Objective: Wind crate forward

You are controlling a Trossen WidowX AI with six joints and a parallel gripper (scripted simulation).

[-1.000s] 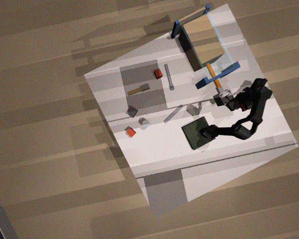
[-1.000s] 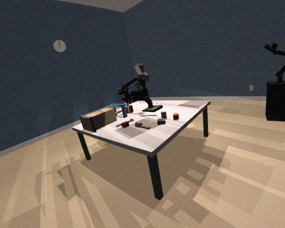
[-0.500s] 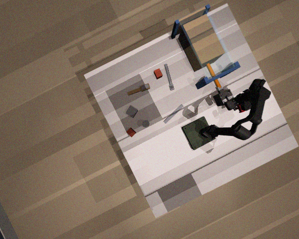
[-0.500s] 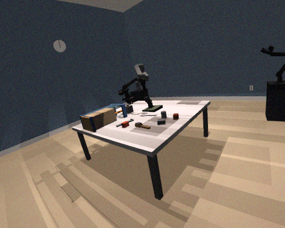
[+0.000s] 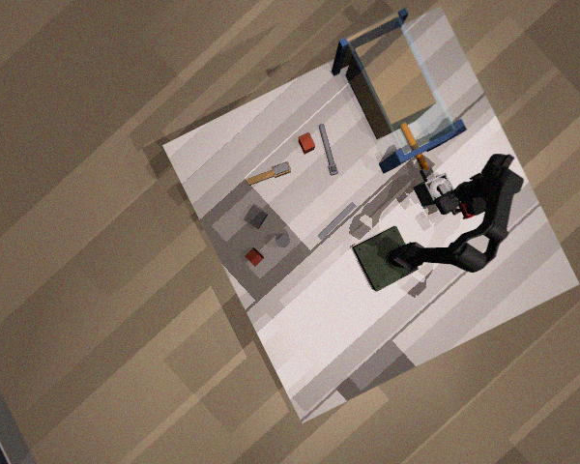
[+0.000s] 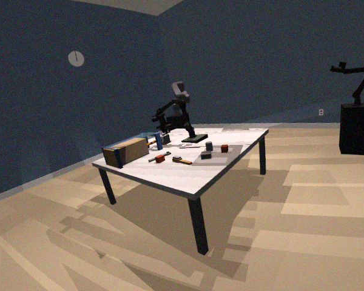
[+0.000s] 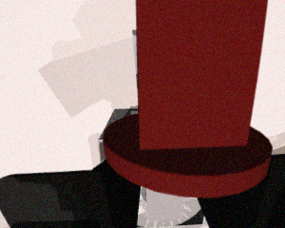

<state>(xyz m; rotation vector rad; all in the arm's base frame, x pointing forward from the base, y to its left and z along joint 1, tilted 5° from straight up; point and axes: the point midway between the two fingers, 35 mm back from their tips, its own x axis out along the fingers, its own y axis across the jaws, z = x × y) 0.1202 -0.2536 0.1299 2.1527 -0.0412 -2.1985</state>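
Observation:
The tan crate [image 5: 405, 82] [image 6: 130, 151] sits flat inside the clear-panelled cubby. A gap shows between its front and the blue frame [image 5: 425, 149] [image 6: 160, 140] at the mouth. An orange strap [image 5: 409, 134] [image 6: 151, 142] runs from the crate through the mouth to the winch [image 5: 438, 184] [image 6: 165, 139]. My gripper [image 5: 449, 200] [image 6: 164, 128] [image 7: 169, 203] is shut on the red winch handle [image 5: 467, 211] [image 7: 195, 76], whose wide grip and round disc fill much of the wrist view. The gripper is over the winch. Fingers and disc hide the square key, so I cannot tell whether it is in the hole.
A grey wrench [image 5: 327, 150], a wooden-handled brush [image 5: 270, 173], a flat grey bar [image 5: 336, 220], two red blocks [image 5: 306, 142] [image 5: 254, 256], a grey block [image 5: 255, 216] and a grey cylinder [image 5: 282, 240] lie left of the winch. My arm stands on a green base plate [image 5: 375, 270].

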